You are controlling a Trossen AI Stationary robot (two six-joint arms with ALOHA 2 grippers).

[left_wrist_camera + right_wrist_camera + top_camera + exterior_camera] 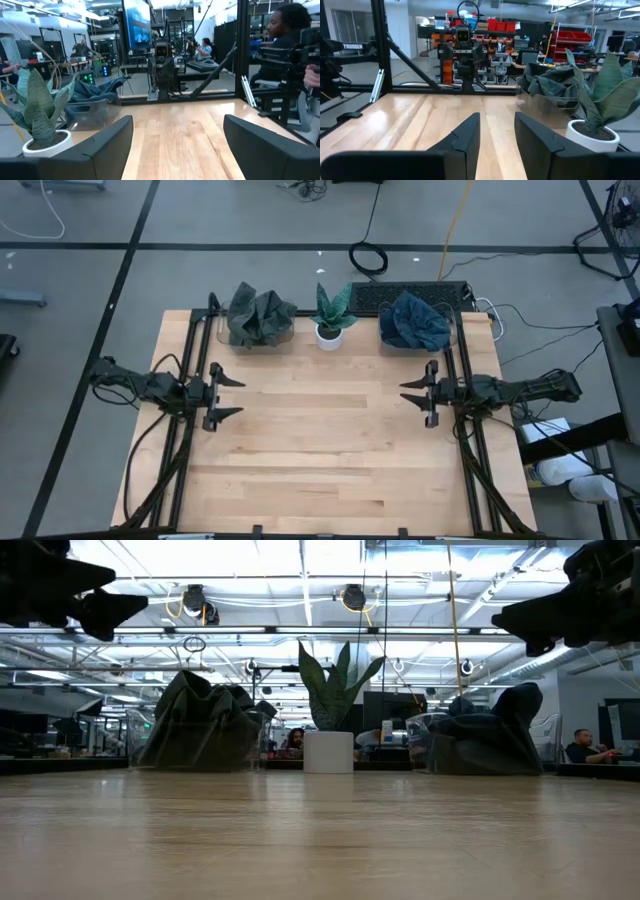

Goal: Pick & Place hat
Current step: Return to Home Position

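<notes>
A blue cloth is crumpled in the right transparent bin (453,332), just right of the potted plant (330,320). The right gripper (405,394) is the nearer one, the left gripper (238,397) is off toward the plant's other side. Both jaws are spread, holding nothing.

Bright, even overhead light falls on the pale surface (330,450), with only faint shadows. In the low view, ceiling lights (300,565) at 12 o'clock glare white, leaving the plant (335,690) and the blue cloth (490,735) backlit and dark. The surface reflects a soft sheen.
</notes>
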